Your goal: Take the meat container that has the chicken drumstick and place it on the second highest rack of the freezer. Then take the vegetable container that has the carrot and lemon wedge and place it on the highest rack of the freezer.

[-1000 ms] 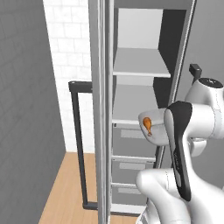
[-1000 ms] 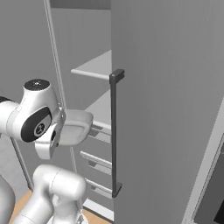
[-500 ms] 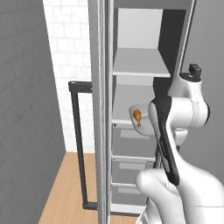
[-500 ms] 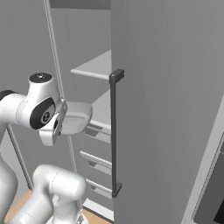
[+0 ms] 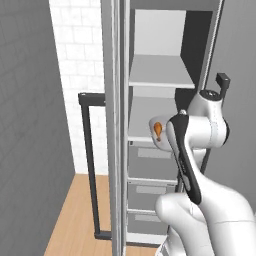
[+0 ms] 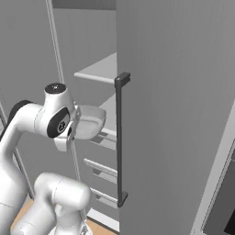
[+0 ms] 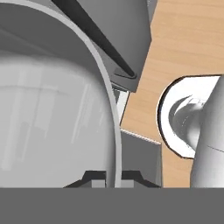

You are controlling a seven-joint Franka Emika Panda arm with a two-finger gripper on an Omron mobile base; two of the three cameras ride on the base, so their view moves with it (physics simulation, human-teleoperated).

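My gripper (image 6: 75,130) is shut on the rim of the pale grey meat container (image 6: 90,123). It holds the container level in front of the open freezer (image 5: 160,30). The orange-brown chicken drumstick (image 5: 157,130) lies inside it, showing just left of my forearm. The container hangs at the front edge of the second highest rack (image 5: 147,120), below the highest rack (image 5: 160,72). In the hand view the container's rim (image 7: 114,131) runs up between my fingertips (image 7: 97,176), and its translucent wall (image 7: 52,122) is to their left. The vegetable container with the carrot and lemon wedge is out of view.
Grey drawers (image 5: 150,167) sit under the two shelves. One freezer door with a dark bar handle (image 5: 89,165) stands open on the left, the other door (image 6: 174,114) with its handle (image 6: 120,137) on the right. The floor (image 5: 75,220) is wood, and a white brick wall (image 5: 75,60) stands behind.
The arm has lifted the container and carried it closer to the freezer's second shelf. The drumstick has shifted up and left in the left base view. The gripper stays shut.
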